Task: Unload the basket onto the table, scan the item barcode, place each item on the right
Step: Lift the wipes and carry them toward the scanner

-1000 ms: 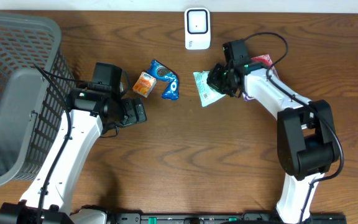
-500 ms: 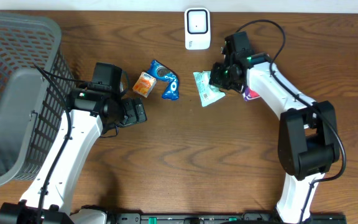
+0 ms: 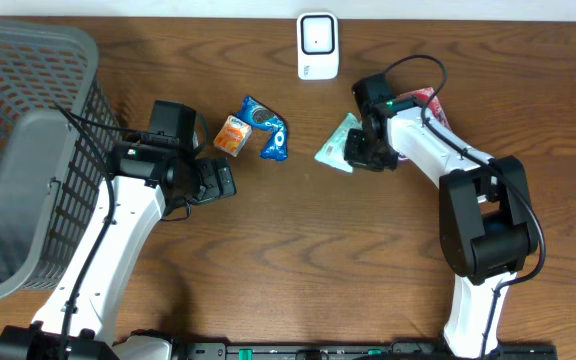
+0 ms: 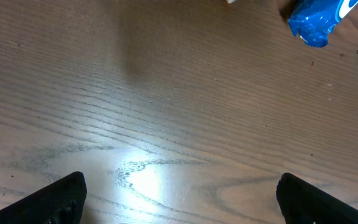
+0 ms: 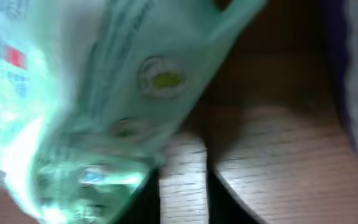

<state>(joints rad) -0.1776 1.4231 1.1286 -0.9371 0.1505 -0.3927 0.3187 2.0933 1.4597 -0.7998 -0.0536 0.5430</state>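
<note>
The right gripper (image 3: pixel 361 150) has pulled back toward the robot's own side of the table; a moment ago it sat farther out, up by the far edge of the green packet (image 3: pixel 335 146). The packet has swung round with it. It was lying broad and flat, and now it shows narrower, with one corner up by the wrist and a point sticking out to the left. The wrist has rolled over, and the cable (image 3: pixel 415 63) loop above it has drawn in. The red packet (image 3: pixel 424 98) behind the arm, half hidden a moment ago, is showing again.
</note>
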